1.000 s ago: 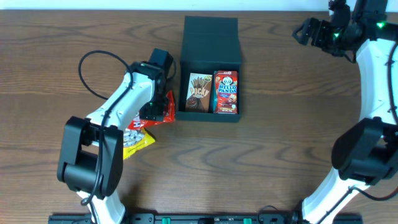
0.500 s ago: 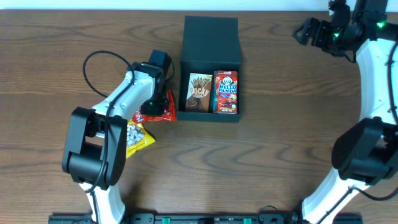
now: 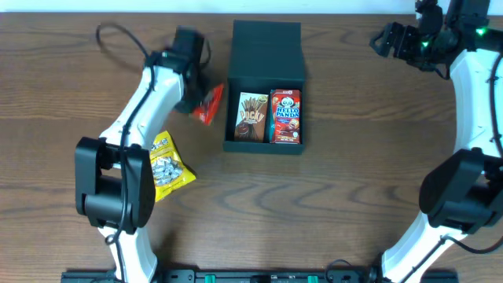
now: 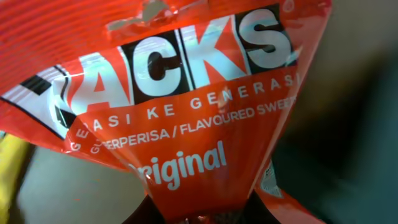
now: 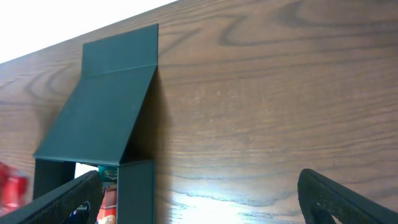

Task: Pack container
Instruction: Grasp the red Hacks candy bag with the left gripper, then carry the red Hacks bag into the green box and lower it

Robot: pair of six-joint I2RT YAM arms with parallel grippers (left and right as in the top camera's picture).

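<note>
Gripping the red "Original" snack packet (image 4: 186,112) by its pinched end, the left gripper (image 3: 196,101) holds it just beside the container (image 3: 267,47), which sits mid-table with its lid open. Pocky box (image 3: 252,118) and Hello Panda box (image 3: 285,116) leave little room, so the limp packet may snag the wall or slip. Right gripper (image 3: 387,39) is spread, empty and well apart.
</note>
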